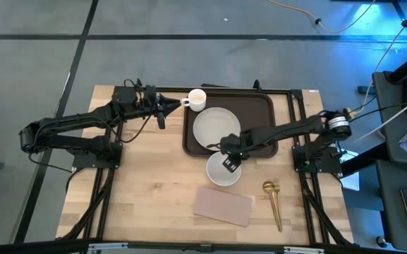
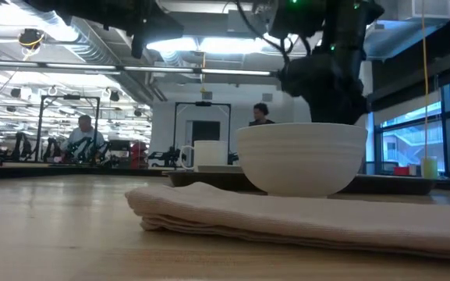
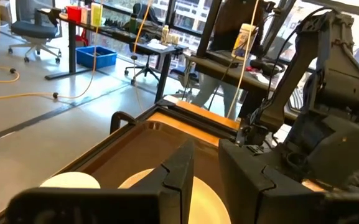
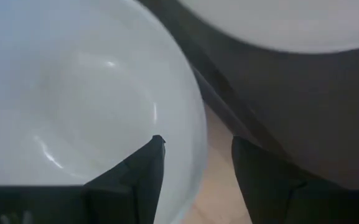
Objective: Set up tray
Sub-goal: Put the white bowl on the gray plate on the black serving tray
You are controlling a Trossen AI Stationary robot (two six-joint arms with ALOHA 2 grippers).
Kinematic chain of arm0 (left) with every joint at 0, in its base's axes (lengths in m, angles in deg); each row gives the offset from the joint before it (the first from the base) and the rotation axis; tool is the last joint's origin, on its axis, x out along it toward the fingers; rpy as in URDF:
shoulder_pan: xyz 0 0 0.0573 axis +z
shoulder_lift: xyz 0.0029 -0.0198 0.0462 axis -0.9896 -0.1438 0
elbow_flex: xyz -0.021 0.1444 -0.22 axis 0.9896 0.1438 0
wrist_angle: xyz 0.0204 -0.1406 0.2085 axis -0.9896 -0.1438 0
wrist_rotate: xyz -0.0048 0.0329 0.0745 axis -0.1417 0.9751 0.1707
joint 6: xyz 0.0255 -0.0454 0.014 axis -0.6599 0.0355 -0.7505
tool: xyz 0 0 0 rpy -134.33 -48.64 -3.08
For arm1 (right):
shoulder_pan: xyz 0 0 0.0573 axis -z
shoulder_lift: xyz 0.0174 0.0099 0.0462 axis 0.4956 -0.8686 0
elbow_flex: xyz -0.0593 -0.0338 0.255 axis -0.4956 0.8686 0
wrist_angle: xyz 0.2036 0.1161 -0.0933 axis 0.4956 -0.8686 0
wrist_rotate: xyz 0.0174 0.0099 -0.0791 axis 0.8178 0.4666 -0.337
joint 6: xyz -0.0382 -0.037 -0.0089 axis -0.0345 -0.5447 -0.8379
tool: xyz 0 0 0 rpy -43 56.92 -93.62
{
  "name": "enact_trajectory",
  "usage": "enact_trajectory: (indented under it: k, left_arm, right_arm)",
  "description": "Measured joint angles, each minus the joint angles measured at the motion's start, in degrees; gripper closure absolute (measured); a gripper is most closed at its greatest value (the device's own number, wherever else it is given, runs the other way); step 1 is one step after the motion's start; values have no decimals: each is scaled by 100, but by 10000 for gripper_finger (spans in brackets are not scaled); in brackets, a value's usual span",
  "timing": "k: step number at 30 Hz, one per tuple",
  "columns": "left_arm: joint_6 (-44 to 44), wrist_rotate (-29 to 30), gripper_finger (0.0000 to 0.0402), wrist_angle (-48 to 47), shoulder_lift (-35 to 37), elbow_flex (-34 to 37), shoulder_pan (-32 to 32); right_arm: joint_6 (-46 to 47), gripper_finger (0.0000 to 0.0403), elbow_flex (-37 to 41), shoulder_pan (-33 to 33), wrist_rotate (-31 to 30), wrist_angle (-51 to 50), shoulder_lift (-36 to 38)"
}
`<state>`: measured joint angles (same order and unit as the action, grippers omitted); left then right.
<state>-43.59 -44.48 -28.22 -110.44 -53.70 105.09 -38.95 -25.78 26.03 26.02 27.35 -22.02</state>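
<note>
- Tray sits at the far middle of the worktop in the high view, carrying a white plate. A white mug stands at its far-left corner, just inside the rim.
- Same view: right pincer hangs over the white bowl, just in front of the tray; probably placed to lift it aboard. Left pincer is beside the mug. Napkin and gold spoon lie nearer the front, still off the tray.
- Low view alone confirms the bowl rests flat on the worktop, behind the napkin.
- Left wrist view: the fingers stand apart, nothing between them, over the tray's far end.
- Right wrist view, uniquely: fingers spread, straddling the bowl's rim, one inside, one outside, not visibly pinching.
</note>
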Motion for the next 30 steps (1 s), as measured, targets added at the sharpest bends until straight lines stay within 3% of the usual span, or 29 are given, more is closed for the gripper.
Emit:
enact_trajectory:
  k: [5,13,20,30]
  left_arm:
    - [0,0,332,-12,0,0,0]
    - [0,0,336,-24,0,0,0]
    - [2,-2,337,-64,0,0,0]
    - [-18,0,343,-82,1,0,0]
  right_arm:
    - [-3,258,2,0,128,41,-209]
    - [-252,388,-37,11,217,75,-214]
    - [-814,398,-619,202,1081,-158,109]
    - [-1566,400,-2105,1547,158,-646,251]
